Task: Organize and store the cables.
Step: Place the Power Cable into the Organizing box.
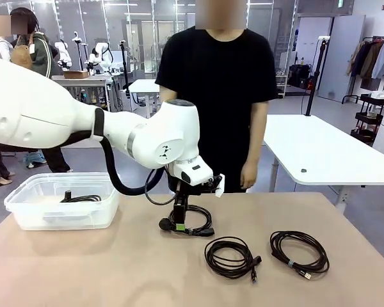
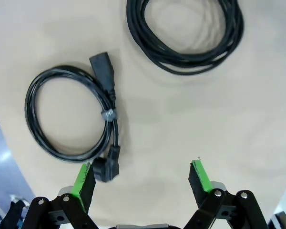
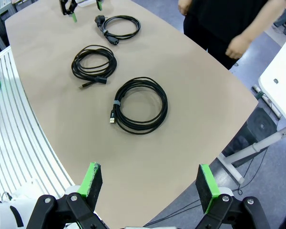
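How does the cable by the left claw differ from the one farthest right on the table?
The claw-side cable has chunky black plugs; the rightmost cable ends in a slim metal-tipped plug. The rightmost cable wears a pale band; the claw-side cable has one too. Both are black round coils flat on the table.

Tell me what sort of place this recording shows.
Probably an open-plan lab or workshop: white work tables, glass partition walls behind the person, a coat rack and a utility cart.
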Action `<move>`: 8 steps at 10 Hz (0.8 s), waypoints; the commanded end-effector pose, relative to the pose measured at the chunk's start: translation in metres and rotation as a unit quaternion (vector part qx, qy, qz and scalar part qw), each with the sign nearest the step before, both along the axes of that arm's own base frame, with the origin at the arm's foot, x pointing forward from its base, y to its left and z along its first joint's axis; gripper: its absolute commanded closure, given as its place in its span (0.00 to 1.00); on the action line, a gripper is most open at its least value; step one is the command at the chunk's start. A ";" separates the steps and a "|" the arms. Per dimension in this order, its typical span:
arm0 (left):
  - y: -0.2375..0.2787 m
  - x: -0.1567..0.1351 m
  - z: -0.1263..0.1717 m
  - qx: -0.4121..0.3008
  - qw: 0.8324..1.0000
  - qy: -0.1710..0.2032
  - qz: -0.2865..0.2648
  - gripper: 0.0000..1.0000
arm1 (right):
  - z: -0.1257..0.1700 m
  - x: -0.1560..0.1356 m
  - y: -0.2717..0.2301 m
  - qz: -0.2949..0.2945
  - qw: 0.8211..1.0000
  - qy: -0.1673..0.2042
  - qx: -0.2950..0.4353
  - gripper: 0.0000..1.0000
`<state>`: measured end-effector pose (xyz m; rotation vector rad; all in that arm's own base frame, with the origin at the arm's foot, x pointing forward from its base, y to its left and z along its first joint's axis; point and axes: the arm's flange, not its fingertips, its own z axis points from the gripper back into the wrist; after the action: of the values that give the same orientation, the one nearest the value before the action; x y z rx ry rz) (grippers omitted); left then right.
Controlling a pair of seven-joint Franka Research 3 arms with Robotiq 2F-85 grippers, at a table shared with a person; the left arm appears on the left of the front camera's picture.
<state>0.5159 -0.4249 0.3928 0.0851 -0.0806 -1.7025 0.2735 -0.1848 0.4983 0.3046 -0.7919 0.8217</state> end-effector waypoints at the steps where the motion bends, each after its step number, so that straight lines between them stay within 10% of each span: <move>1: -0.005 0.015 0.003 -0.029 0.998 0.049 0.006 0.00 | -0.001 -0.002 -0.001 0.007 1.000 -0.005 0.001 0.00; 8: -0.005 0.017 -0.011 -0.020 0.999 0.041 0.020 0.00 | -0.001 -0.002 -0.001 0.007 1.000 -0.005 0.001 0.00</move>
<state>0.5349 -0.4300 0.3836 -0.0205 -0.0406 -1.6609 0.2734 -0.1850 0.4983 0.3048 -0.7925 0.8210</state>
